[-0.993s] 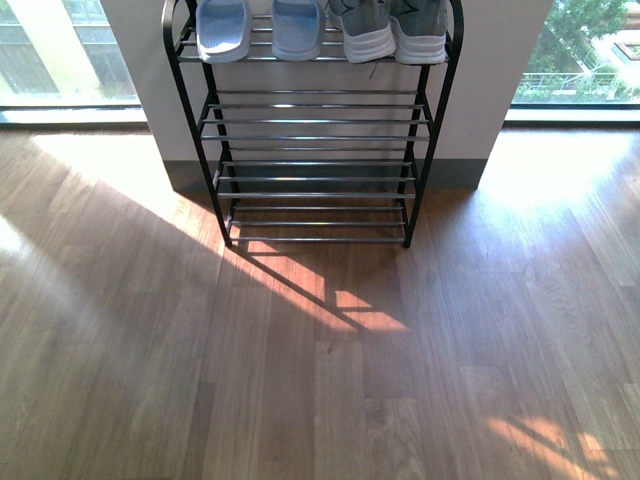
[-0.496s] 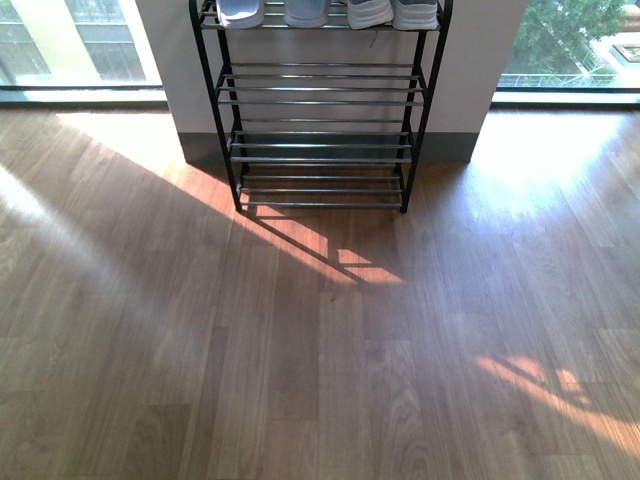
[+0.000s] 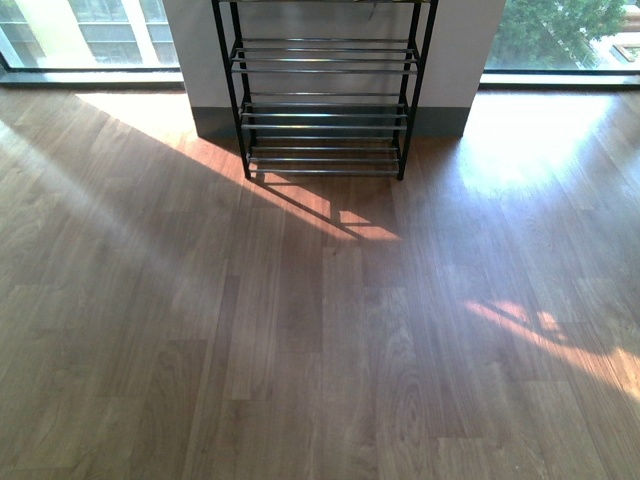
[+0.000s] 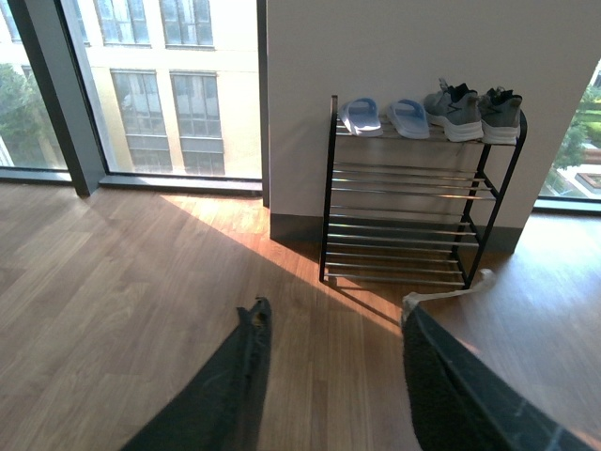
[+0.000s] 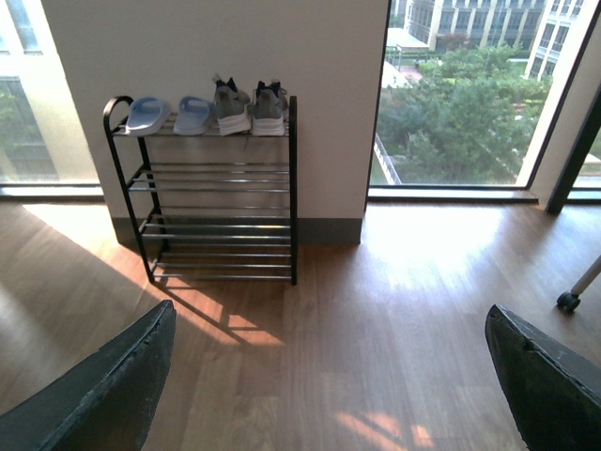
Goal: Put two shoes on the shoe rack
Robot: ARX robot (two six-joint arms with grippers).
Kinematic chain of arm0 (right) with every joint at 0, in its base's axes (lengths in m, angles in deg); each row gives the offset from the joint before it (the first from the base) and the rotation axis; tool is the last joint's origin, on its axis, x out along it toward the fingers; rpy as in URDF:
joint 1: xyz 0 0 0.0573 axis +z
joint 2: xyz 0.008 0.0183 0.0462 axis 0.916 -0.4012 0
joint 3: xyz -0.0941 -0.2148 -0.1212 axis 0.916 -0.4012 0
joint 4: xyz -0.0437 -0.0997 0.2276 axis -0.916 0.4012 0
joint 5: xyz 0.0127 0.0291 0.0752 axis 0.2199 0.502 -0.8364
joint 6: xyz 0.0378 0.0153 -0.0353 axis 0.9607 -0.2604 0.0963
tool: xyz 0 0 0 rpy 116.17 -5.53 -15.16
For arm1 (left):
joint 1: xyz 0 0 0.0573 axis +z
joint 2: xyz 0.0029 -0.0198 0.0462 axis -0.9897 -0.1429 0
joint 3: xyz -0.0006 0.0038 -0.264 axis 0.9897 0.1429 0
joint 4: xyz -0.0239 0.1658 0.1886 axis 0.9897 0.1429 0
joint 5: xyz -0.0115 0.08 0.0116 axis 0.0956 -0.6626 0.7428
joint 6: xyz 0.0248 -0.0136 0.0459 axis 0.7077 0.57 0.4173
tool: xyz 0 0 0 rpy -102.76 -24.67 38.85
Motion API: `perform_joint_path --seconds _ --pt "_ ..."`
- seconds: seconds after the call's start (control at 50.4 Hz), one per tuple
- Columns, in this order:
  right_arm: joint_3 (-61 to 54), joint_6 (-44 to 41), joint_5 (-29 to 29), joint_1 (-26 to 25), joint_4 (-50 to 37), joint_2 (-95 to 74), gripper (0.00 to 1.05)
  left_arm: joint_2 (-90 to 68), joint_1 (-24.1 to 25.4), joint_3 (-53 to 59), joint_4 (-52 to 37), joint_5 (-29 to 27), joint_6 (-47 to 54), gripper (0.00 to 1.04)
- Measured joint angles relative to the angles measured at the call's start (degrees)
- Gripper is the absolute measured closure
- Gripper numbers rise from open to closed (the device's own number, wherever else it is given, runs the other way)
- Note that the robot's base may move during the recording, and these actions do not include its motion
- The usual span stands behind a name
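The shoe rack (image 3: 325, 100) stands against the white wall; the front view shows only its lower tiers. Both wrist views take in the whole shoe rack (image 4: 413, 202) (image 5: 211, 193). On its top tier sit the pale-blue slides (image 4: 385, 116) (image 5: 169, 114) and, beside them, the grey sneakers (image 4: 472, 111) (image 5: 242, 105). My left gripper (image 4: 331, 315) is open and holds nothing, well back from the rack above bare floor. My right gripper (image 5: 329, 324) is also open and empty, its fingers wide apart.
Wooden floor (image 3: 320, 330) with patches of sunlight lies between me and the rack. Floor-to-ceiling windows (image 5: 460, 94) flank the wall on both sides. A castor wheel (image 5: 566, 301) of some furniture shows near the right-hand window.
The rack has shrunk and slid up in the front view, so I am farther from it; its top tier with the shoes has left that view.
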Motion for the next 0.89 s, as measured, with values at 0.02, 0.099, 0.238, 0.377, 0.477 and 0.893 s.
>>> perform_joint_path --seconds 0.02,0.099,0.238,0.377,0.477,0.893 --pt "0.0 0.0 0.0 0.0 0.0 0.0 0.09 0.0 0.0 0.0 0.0 0.0 0.0 0.56" --pt "0.0 0.0 0.0 0.0 0.0 0.0 0.09 0.0 0.0 0.0 0.0 0.0 0.0 0.40" --pt "0.0 0.0 0.0 0.0 0.0 0.0 0.09 0.0 0.0 0.0 0.0 0.0 0.0 0.18" --pt "0.0 0.0 0.0 0.0 0.0 0.1 0.09 0.0 0.0 0.0 0.0 0.0 0.1 0.10" --pt "0.0 0.0 0.0 0.0 0.0 0.2 0.09 0.0 0.0 0.0 0.0 0.0 0.2 0.09" --pt "0.0 0.0 0.0 0.0 0.0 0.1 0.09 0.0 0.0 0.0 0.0 0.0 0.2 0.09"
